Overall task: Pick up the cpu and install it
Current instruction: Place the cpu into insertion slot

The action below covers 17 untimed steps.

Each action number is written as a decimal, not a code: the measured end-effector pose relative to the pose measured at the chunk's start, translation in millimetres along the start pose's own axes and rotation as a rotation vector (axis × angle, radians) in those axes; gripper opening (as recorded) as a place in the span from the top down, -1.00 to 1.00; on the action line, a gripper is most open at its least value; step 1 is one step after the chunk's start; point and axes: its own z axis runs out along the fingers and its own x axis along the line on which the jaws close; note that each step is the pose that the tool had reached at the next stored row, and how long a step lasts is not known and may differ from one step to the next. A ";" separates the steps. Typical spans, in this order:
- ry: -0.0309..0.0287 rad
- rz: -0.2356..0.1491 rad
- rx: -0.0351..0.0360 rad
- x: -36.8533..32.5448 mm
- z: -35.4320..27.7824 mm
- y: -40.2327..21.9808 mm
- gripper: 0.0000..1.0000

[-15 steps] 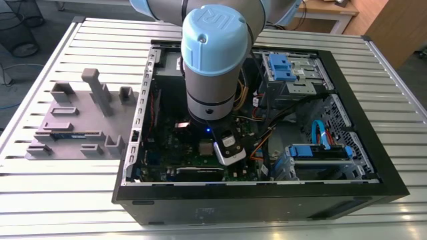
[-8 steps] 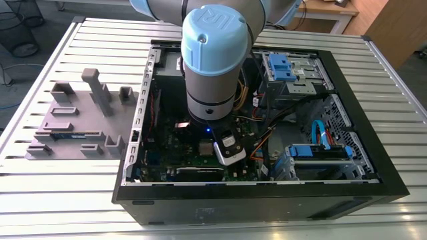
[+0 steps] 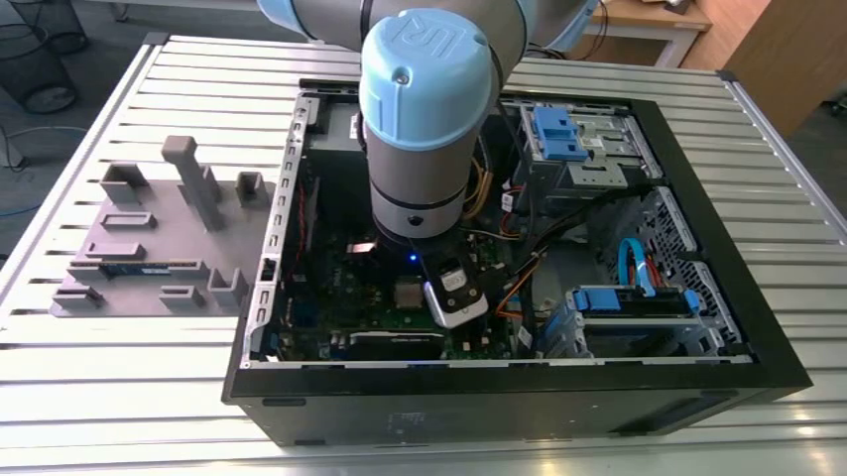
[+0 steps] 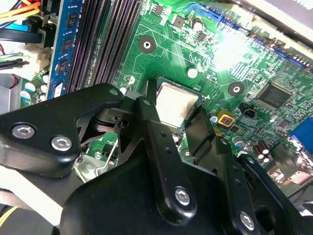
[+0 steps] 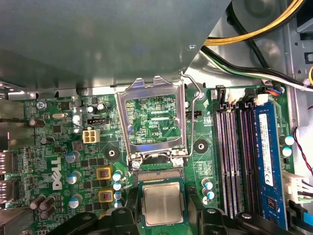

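**Placing step: the cpu is held over the open socket inside the computer case.**

The arm reaches down into the computer case [image 3: 530,402], which stands on the slatted worktop [image 3: 119,397], well apart from the grey tray [image 3: 146,260] on the exterior view's left. In the second wrist view the end effector [image 4: 172,111] is clenched on the cpu [image 4: 177,102], with its fingers [image 4: 151,132] against two opposite edges. The metal socket frame [image 5: 154,84] is swung up and open on the motherboard [image 5: 93,156]. A strip of socket contacts [image 5: 159,175] shows past one edge of the cpu, so I judge it to be hanging just above the socket rather than seated. The pick-up looks done and the install is in hand. That calls for keeping the cpu level and square to the socket and bringing it down gently without sliding, since a tilt could bend the contacts.
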 end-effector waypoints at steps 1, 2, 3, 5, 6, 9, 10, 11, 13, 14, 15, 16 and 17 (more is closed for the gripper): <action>0.0000 0.000 0.0006 -0.1 -1.6 0.1 0.03; 0.0007 0.000 0.0014 -0.1 -3.3 0.1 0.03; 0.0007 0.000 0.0013 -0.1 -4.2 0.1 0.03; 0.0006 0.000 0.0011 -0.1 -4.9 0.2 0.03; 0.0007 0.000 0.0011 -0.1 -4.9 0.2 0.03; 0.0008 0.000 0.0009 0.4 -5.2 0.0 0.03; 0.0010 0.000 0.0007 1.7 -5.3 -0.1 0.03; 0.0010 0.000 0.0000 3.2 -5.2 -0.1 0.03; 0.0009 0.000 -0.0008 4.6 -5.0 -0.2 0.03; 0.0009 0.000 -0.0008 4.6 -4.8 -0.2 0.03; 0.0010 0.000 -0.0007 4.6 -4.7 -0.2 0.03; 0.0010 0.000 -0.0007 4.6 -4.7 -0.2 0.03; 0.0010 0.000 -0.0007 4.6 -4.6 -0.3 0.03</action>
